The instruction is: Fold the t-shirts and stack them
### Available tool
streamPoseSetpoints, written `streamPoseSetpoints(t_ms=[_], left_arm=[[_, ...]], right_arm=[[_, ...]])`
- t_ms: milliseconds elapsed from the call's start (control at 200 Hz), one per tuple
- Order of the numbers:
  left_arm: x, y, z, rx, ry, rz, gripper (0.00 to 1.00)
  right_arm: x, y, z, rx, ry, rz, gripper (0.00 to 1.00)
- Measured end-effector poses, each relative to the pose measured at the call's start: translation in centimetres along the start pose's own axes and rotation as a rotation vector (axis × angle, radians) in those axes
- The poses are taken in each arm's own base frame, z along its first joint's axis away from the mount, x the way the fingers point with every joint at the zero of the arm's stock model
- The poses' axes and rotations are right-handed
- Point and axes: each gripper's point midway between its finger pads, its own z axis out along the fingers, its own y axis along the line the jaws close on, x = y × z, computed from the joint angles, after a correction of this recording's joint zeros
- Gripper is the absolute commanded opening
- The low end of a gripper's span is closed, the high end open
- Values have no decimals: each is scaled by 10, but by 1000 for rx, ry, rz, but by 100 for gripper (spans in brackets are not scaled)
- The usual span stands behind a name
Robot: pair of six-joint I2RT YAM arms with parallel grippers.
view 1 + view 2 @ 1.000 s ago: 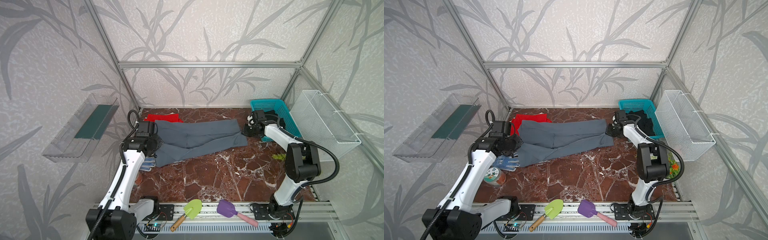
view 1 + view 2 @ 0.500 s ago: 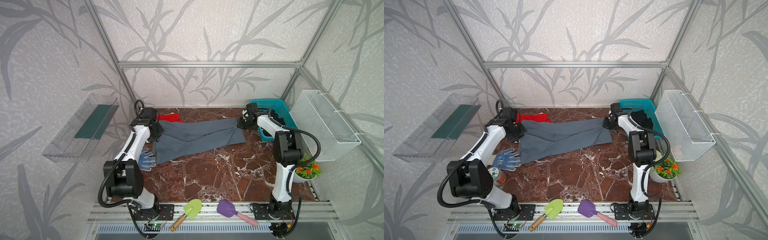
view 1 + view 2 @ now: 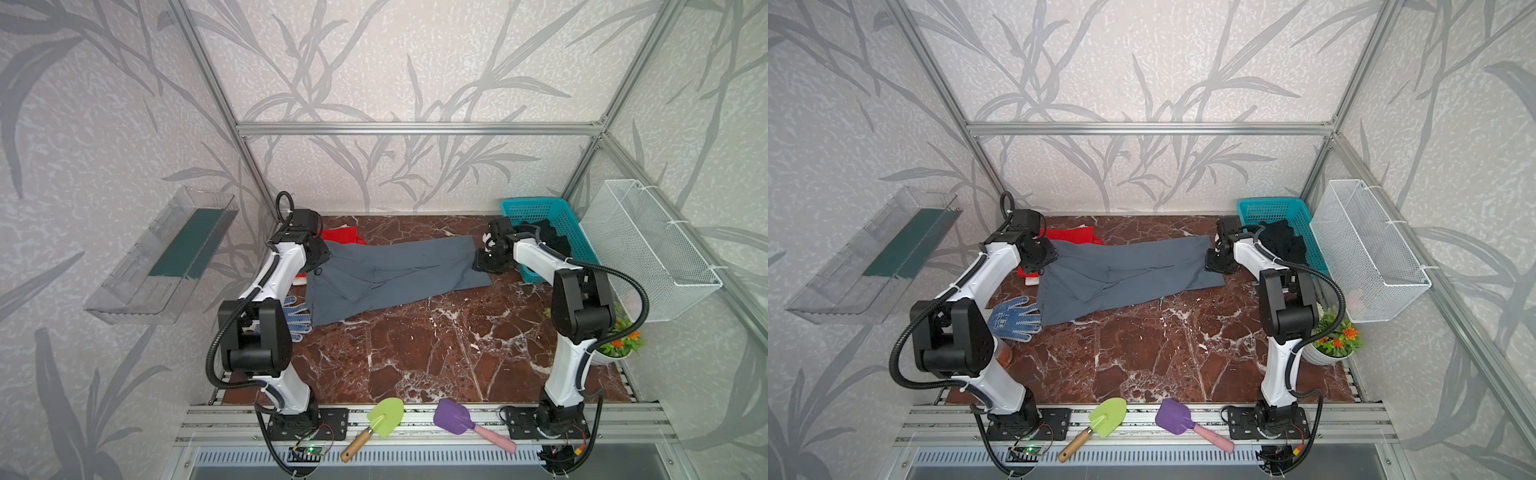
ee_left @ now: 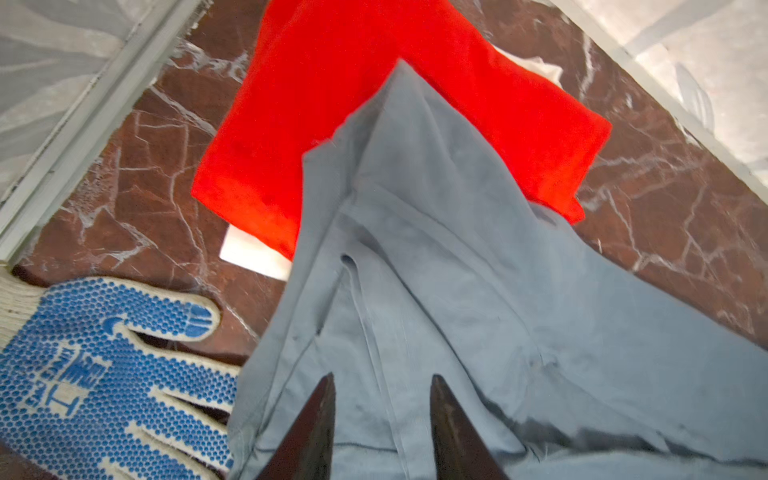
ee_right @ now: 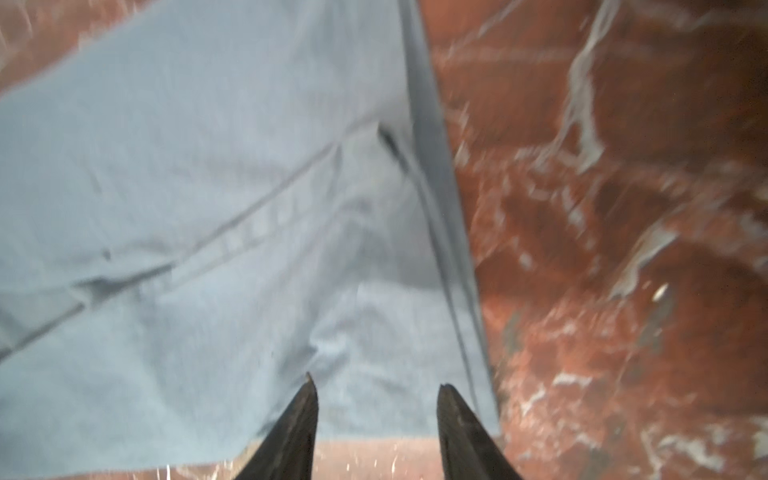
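A slate grey-blue t-shirt point(image 3: 395, 270) point(image 3: 1125, 270), folded into a long strip, lies flat across the back of the marble table. Its left end overlaps a folded bright red t-shirt point(image 3: 343, 237) point(image 4: 374, 104). A black t-shirt point(image 3: 548, 235) point(image 3: 1283, 241) is bunched in the teal basket. My left gripper point(image 3: 322, 259) point(image 4: 380, 378) hovers over the grey shirt's left end, open, with nothing between its fingers. At the shirt's right end my right gripper point(image 3: 484, 259) point(image 5: 376, 386) stands open over the hem corner, holding nothing.
A blue-dotted work glove point(image 3: 297, 320) point(image 4: 104, 374) lies beside the grey shirt's front left corner. The teal basket point(image 3: 536, 205), a white wire basket point(image 3: 648, 245) and a flower pot point(image 3: 619, 345) line the right side. A green trowel point(image 3: 384, 415) and purple scoop point(image 3: 453, 417) rest on the front rail.
The left gripper carried the grey shirt's left end toward the back, then both grippers opened and let go. The shirt now lies flat, its left end over the red shirt.
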Motion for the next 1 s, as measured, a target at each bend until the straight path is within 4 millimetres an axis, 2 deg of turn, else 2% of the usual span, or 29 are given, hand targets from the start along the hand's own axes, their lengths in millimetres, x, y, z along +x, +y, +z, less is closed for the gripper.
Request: streamPoseSetpoints(t_ms=[75, 165, 250, 335, 495, 700, 1000], left_arm=[[28, -23, -6, 45, 36, 72, 38], [68, -43, 0, 66, 108, 160, 38], [105, -44, 10, 40, 191, 223, 38], [125, -39, 18, -3, 247, 264, 39], [142, -34, 34, -68, 302, 329, 39], [152, -29, 49, -121, 342, 387, 39], [145, -29, 59, -167, 331, 415, 37]], right_arm=[[10, -2, 5, 3, 25, -4, 47], [15, -6, 12, 13, 47, -3, 46], [17, -11, 16, 31, 57, 2, 46], [21, -17, 19, 53, 71, 7, 46], [23, -26, 20, 67, 86, 23, 46], [22, -37, 20, 72, 87, 49, 46], [23, -41, 20, 70, 91, 58, 46]])
